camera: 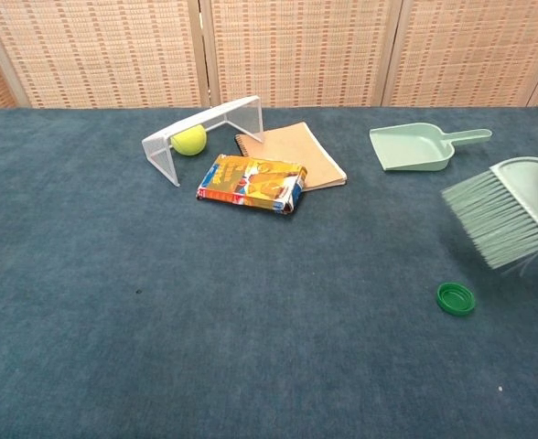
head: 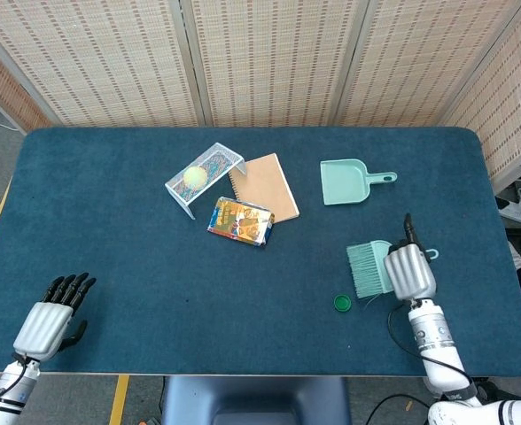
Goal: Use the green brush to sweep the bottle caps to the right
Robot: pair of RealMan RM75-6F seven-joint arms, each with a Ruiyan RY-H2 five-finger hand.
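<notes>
A green bottle cap [head: 342, 303] [camera: 456, 299] lies on the blue table near its front right. My right hand [head: 409, 272] grips the green brush [head: 368, 268] [camera: 501, 216] by its handle. The bristles point left and hang just above and right of the cap, apart from it. In the chest view only the brush head shows at the right edge; the hand itself is cut off there. My left hand [head: 55, 314] rests at the table's front left corner, fingers apart, holding nothing.
A green dustpan [head: 347, 181] [camera: 415, 146] lies at the back right. A notebook [head: 266, 186], a snack box [head: 240, 220] and a clear wire stand over a yellow ball [head: 195, 176] sit at the back centre.
</notes>
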